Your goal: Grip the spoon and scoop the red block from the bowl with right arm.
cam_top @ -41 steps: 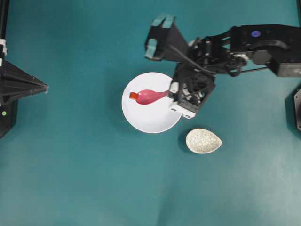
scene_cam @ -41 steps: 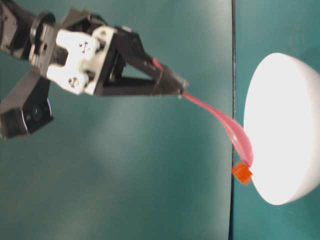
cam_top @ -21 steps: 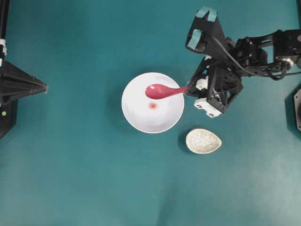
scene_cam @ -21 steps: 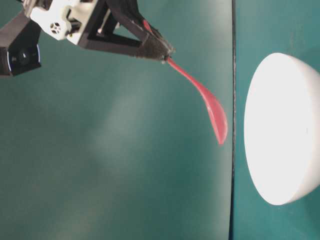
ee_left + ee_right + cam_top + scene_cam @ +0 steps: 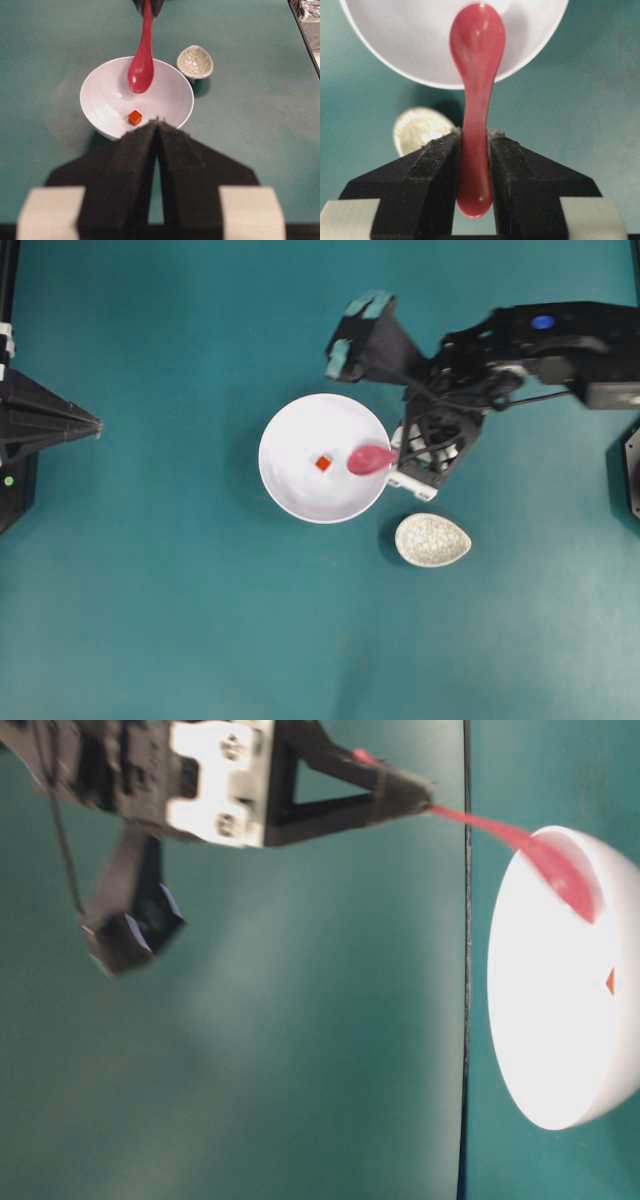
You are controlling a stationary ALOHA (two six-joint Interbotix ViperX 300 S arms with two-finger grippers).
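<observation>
The spoon (image 5: 477, 95) is glossy magenta-pink, with a smooth oval scoop and a straight handle; my right gripper (image 5: 475, 165) is clamped on that handle, its two black, rough-faced fingers (image 5: 432, 170) pressing it from either side, the rounded handle end poking out just behind them. In the overhead view the scoop (image 5: 372, 459) lies over the right inner side of the bowl (image 5: 290, 490), just right of frame centre, the handle running rightward over the rim into my grip. In the table-level view the spoon (image 5: 540, 855) slants from my fingertips at upper centre down into the bowl's top edge at the right (image 5: 545, 1020).

The red block (image 5: 323, 463) is a tiny red-orange cube with crisp edges; it sits on the bowl's floor near the middle, just left of the scoop and apart from it; from the left wrist view it rests below the scoop tip (image 5: 135, 118). The scoop itself looks bare.

The bowl is large, round, plain white and smooth, standing on the matte teal table (image 5: 200, 640).

A small speckled beige egg-shaped dish (image 5: 432, 539), crackle-patterned, stands lower right of the bowl, near it but not touching.

My left gripper (image 5: 157, 145) sits at the bottom of its own view, its black fingers drawn together with only a thin slit between, holding nothing; in the overhead view it is a dark wedge at the left edge (image 5: 95, 424), well apart from the bowl.
</observation>
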